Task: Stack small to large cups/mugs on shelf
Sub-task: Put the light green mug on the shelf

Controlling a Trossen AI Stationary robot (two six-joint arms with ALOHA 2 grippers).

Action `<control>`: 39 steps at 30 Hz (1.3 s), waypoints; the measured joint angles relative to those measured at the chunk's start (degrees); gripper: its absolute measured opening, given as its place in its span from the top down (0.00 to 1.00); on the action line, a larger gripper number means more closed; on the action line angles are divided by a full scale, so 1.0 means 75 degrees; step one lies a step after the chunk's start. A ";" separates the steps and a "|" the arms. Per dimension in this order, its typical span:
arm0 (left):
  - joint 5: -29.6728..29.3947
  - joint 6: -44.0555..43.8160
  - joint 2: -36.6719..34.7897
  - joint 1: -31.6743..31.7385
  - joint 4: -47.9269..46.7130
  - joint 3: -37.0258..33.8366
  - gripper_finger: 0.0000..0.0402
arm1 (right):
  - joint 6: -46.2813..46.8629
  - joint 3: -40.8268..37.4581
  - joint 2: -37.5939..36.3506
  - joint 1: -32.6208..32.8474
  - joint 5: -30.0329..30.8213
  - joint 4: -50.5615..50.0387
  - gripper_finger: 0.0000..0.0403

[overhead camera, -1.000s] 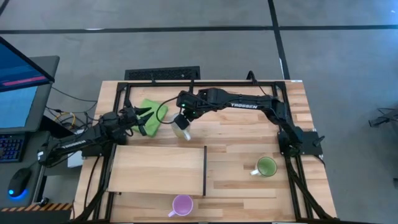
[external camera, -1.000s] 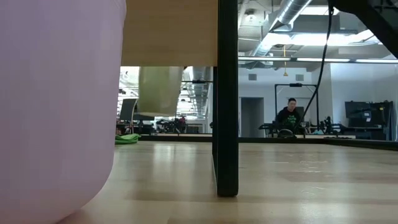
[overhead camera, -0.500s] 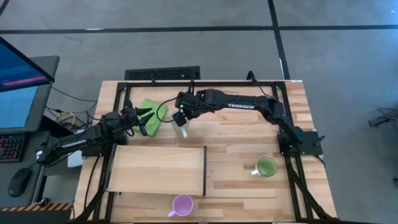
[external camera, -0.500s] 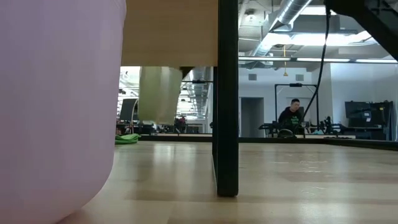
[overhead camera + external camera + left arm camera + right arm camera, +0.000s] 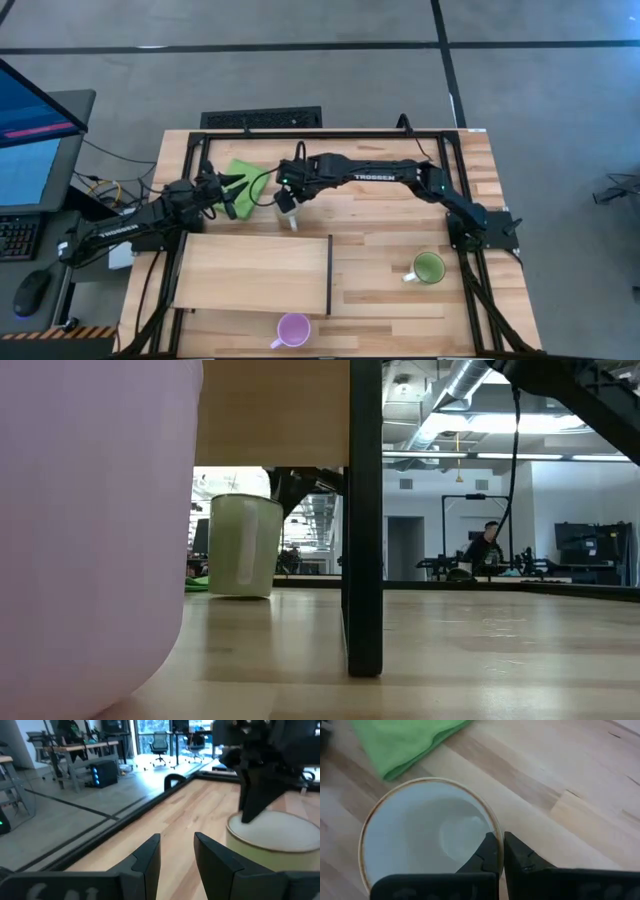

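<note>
White mug (image 5: 287, 212), upright just beyond the plywood shelf (image 5: 253, 272)'s far edge; right gripper (image 5: 285, 196) above it, jaws pinching its rim; left gripper (image 5: 226, 192) slightly parted, beside.

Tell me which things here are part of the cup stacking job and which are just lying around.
Part of the job: white mug held at its rim by the right gripper, green mug, purple mug, shelf board.

Lying about: green cloth, next to the left gripper.
</note>
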 joint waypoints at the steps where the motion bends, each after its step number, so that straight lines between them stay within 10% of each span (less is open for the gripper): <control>1: 0.0004 -0.0011 0.0005 0.0001 0.0000 0.0000 0.73 | -0.0003 -0.0003 0.0004 -0.0002 0.0000 0.0054 0.95; 39: 0.0068 -0.0033 0.0036 0.0000 -0.0009 0.0000 0.73 | 0.0278 -0.0040 -0.0018 0.0000 -0.0276 0.0296 0.87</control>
